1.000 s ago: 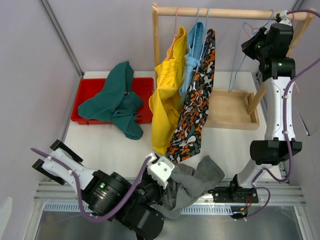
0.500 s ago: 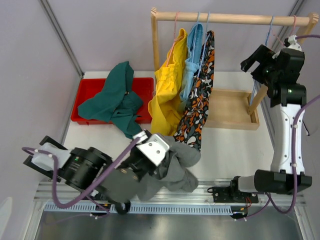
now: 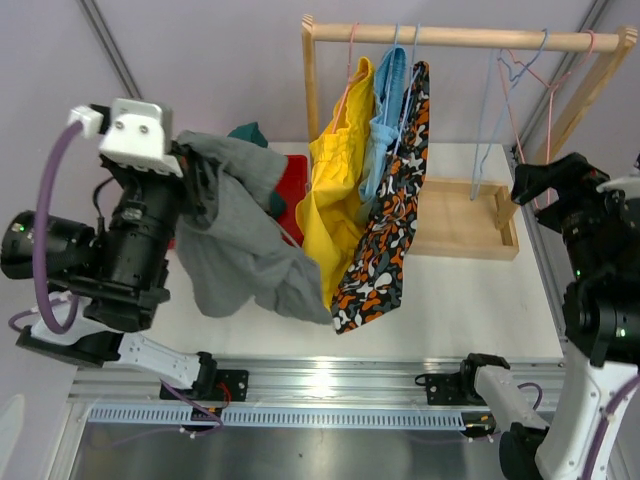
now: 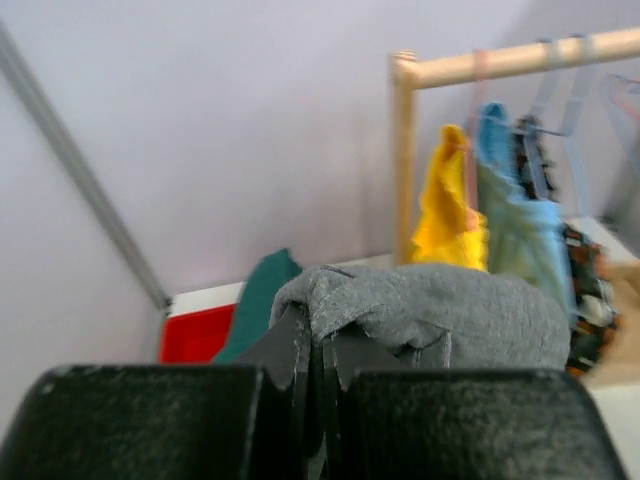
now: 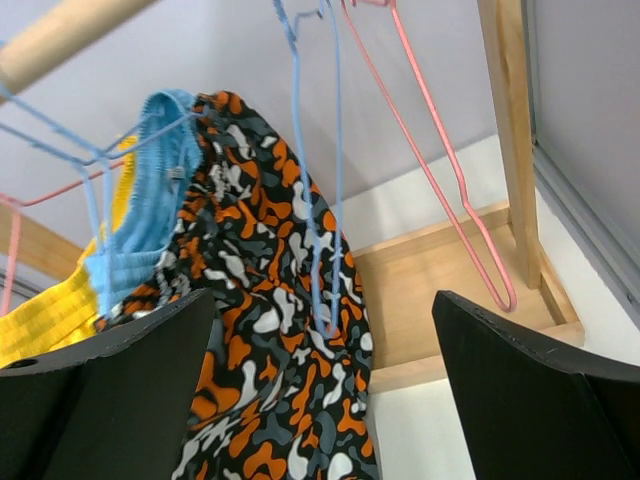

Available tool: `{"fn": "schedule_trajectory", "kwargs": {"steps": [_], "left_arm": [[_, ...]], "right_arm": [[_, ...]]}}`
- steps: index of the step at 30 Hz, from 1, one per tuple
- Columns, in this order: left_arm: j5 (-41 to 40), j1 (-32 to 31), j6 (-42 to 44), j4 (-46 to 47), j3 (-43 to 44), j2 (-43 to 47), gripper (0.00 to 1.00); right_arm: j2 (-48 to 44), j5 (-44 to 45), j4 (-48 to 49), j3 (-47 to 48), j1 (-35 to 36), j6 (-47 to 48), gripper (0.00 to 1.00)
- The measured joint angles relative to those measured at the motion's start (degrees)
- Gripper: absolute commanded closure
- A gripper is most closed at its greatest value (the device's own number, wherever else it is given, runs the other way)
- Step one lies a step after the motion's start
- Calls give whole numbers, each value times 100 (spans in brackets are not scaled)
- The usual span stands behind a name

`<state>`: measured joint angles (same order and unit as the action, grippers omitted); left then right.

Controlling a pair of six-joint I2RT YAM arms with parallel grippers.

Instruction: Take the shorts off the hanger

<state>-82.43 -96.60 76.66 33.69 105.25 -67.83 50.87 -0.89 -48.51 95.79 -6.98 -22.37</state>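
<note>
My left gripper is clamped on the grey shorts, held aloft over the red bin. My right gripper has its jaws apart and empty, near the empty hangers on the rail.

White counter: red bin back left, wooden rack base back right, both flat on it.

The light is bright, even and diffuse, seemingly from above; shadows on the white table are faint. The metal rail shows a glare spot. In the left wrist view the wooden rack is blurred and the grey shorts are sharper. The right wrist view is sharp.
</note>
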Motion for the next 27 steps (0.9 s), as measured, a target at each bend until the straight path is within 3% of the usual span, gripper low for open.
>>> {"fn": "schedule_trajectory", "kwargs": {"steps": [5,9,12,16,20,27], "left_arm": [[168,1027,-1145,-1851,225,214,100],[603,2223,-2192,-3523,455,46,100],[1335,3381,-3154,-4966,1158,-446,100],[2557,5018,-4203,-6151,1987,-1191,100],[3609,6218,-5023,-6612,2844,-1829,100],[5587,8266,-6749,-6881,3497,-2691,100]], "right_arm": [[-367,-251,-94,2,0,-7,1],[-402,-573,-87,-146,0,-11,1],[-417,-791,-76,-319,2,-13,0],[-538,-1106,72,-621,15,-46,1],[-675,-1469,267,-852,55,-94,1],[-782,-1722,529,-994,603,37,1]]}}
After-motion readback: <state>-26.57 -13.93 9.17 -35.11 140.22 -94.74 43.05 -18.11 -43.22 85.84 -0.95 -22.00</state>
